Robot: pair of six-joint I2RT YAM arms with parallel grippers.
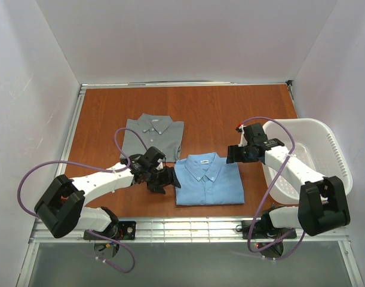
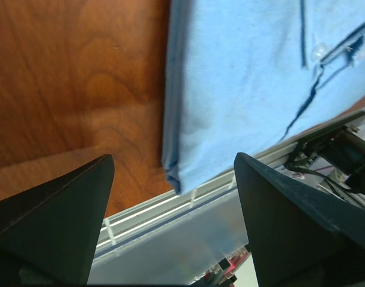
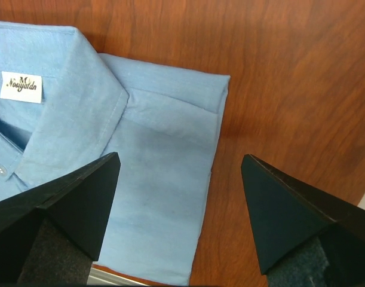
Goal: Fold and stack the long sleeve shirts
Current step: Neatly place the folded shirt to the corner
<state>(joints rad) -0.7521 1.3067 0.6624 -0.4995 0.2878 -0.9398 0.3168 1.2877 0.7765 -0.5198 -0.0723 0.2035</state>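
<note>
Light blue shirt (image 1: 207, 179) is flanked at its near-left and far-right corners by left jaws and right jaws, both parted.

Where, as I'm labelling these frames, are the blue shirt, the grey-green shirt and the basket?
Light blue shirt (image 1: 207, 180): top external view, folded front.
Grey-green shirt (image 1: 158, 134): top external view, chest below collar.
Laundry basket (image 1: 336, 152): top external view, right wall.

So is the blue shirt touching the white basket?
Apart. The top view shows a strip of bare wooden table between the light blue shirt and the white laundry basket.
</note>
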